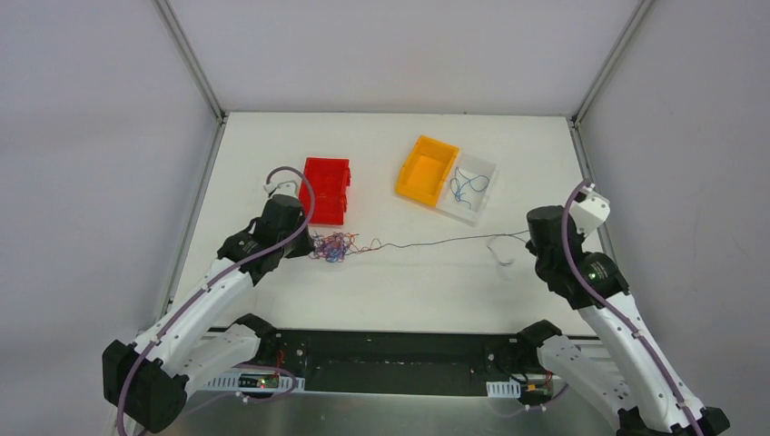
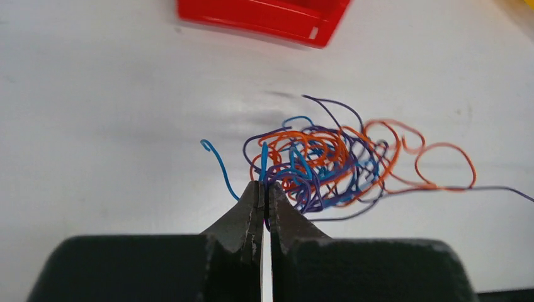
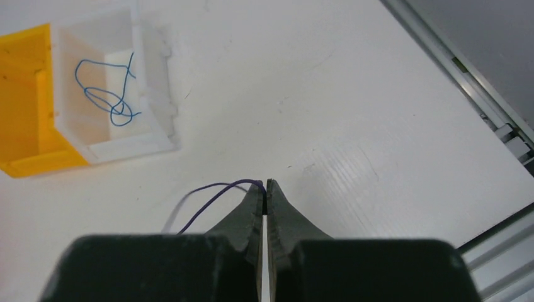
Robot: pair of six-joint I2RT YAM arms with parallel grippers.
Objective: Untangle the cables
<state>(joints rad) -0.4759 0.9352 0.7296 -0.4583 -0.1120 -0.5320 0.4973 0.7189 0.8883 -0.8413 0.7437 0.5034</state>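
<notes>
The job is at an early stage. One blue wire lies sorted in the white bin, though its loops overlap enough that it may be two strands. The red bin and the yellow bin show no wires in these views. Most of the cables are knotted together in one tangle held up off the table by the left gripper, just in front of the red bin. It mixes blue, orange-red and purple strands too interwoven to count. One purple strand runs taut from that tangle across the table to the right gripper, whose jaws are pinched tight on it short of its end. The left gripper has its jaws closed on the near edge of the tangle and appears to be anchoring it. So there are three bins, one knot, one strand part-way out and one blue wire put away. What remains, I judge, is to free this purple strand, bin it, and work through the rest one at a time.
</notes>
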